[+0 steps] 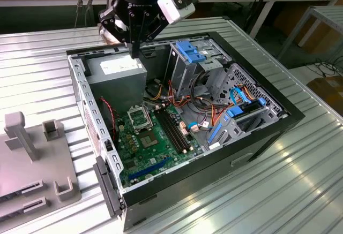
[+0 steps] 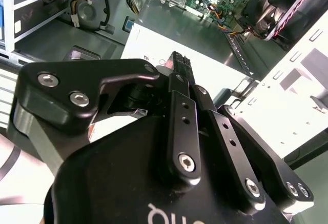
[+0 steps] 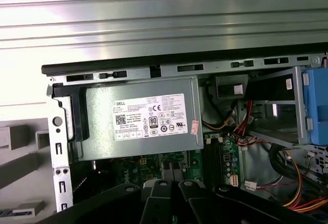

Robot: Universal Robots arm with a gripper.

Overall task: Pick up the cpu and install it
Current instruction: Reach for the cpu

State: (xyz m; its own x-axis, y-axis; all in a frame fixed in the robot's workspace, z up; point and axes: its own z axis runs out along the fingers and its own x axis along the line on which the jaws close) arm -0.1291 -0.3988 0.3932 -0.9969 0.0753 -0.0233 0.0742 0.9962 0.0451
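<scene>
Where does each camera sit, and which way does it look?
Exterior view: off the arm, looking down into the open computer case; the end effector hangs over the power supply.
First wrist view: on the arm, facing the power supply; end effector links show.
Second wrist view: on the arm, looking along the end effector.
All share the power supply.

Downward-pointed gripper (image 1: 134,53), fingers (image 2: 181,69) together.

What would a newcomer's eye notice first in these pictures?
An open computer case lies on a ribbed metal table, its green motherboard and bright blue clips exposed. The black end effector hangs above the grey power supply, in the case's corner at the exterior view's upper left.
</scene>
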